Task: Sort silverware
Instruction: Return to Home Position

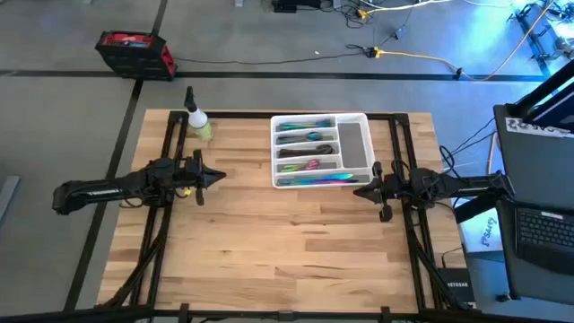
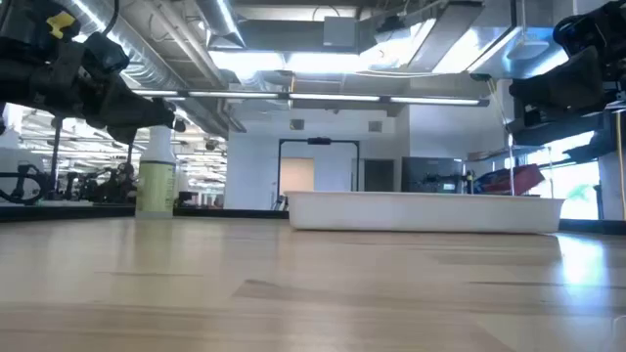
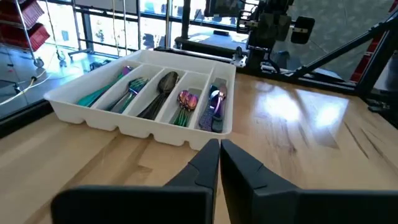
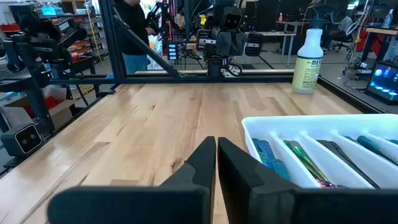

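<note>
Though out of low view, silverware point(image 3: 186, 102) behind tray point(image 2: 421, 211) wall

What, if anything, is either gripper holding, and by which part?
Nothing. The left gripper and right gripper both have their jaws shut with nothing between, on either side of the tray; the silverware lies in it.

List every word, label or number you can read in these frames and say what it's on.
No text reads cleanly.
Spray bottle label: dark print, too blurred to quote.
White strip on the dark case right of the table: lettering too small.
Paper beside the laptop: blue scrawl, illegible.
Label on the dark box nearby: too small.
</note>
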